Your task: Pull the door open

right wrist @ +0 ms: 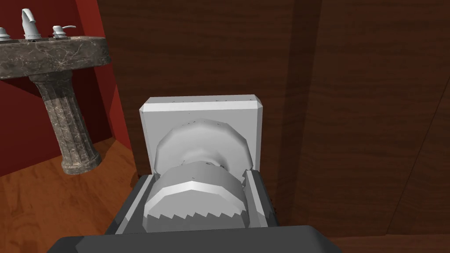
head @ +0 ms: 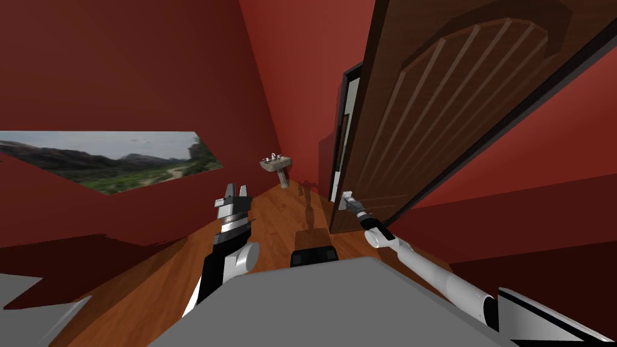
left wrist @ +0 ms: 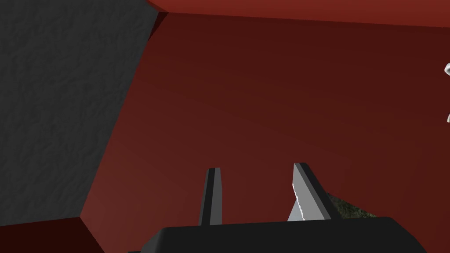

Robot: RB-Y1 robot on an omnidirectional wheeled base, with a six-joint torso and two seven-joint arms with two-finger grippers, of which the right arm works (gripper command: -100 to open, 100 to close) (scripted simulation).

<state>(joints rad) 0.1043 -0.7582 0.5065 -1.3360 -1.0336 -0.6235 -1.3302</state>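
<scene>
A dark brown panelled door stands ajar on my right, its free edge toward the room. On it sits a grey round knob on a square grey backplate. My right gripper is shut on the knob, its fingers pressing both sides; in the head view it sits at the door's lower edge with the arm stretched out. My left gripper is raised at the left of my chest, its fingers open and holding nothing.
A dark marbled pedestal sink stands at the far end of the wooden floor. Red walls close in on both sides, with a landscape window on the left wall. Past the door's edge shows a dark-framed opening.
</scene>
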